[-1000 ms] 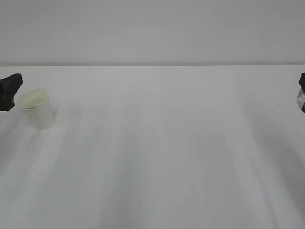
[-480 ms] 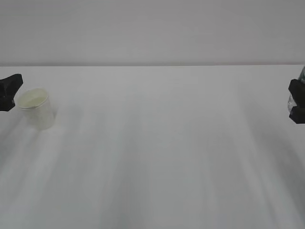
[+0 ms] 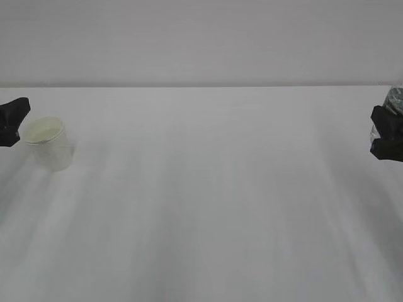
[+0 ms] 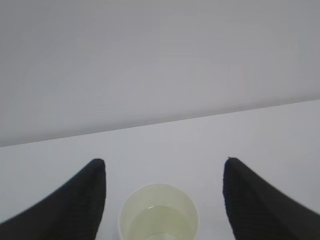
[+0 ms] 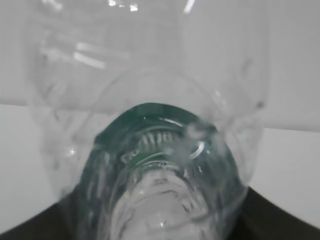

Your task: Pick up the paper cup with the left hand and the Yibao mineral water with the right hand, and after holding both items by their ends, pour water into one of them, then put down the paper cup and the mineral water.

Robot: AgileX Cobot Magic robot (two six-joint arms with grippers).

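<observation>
The paper cup [image 3: 45, 142] stands upright on the white table [image 3: 208, 189] at the far left, with clear liquid showing inside. In the left wrist view the paper cup [image 4: 158, 214] sits between my left gripper's fingers [image 4: 75, 202], with a gap on each side. My left gripper [image 4: 163, 161] is open, and in the exterior view the left gripper [image 3: 15, 122] is just left of the cup. My right gripper [image 3: 385, 136] at the right edge is shut on the Yibao mineral water [image 3: 396, 98]. That bottle [image 5: 160, 165], clear with a green label, fills the right wrist view.
A pale wall [image 3: 201, 38] rises behind the table's far edge. The white tabletop stretches between the two grippers. The dark fingers [image 5: 282, 220] of the right gripper show only at the bottom corners of its wrist view.
My right gripper has come in from the right edge with the bottle, moving left and slightly down. The left gripper and the cup have stayed put.
</observation>
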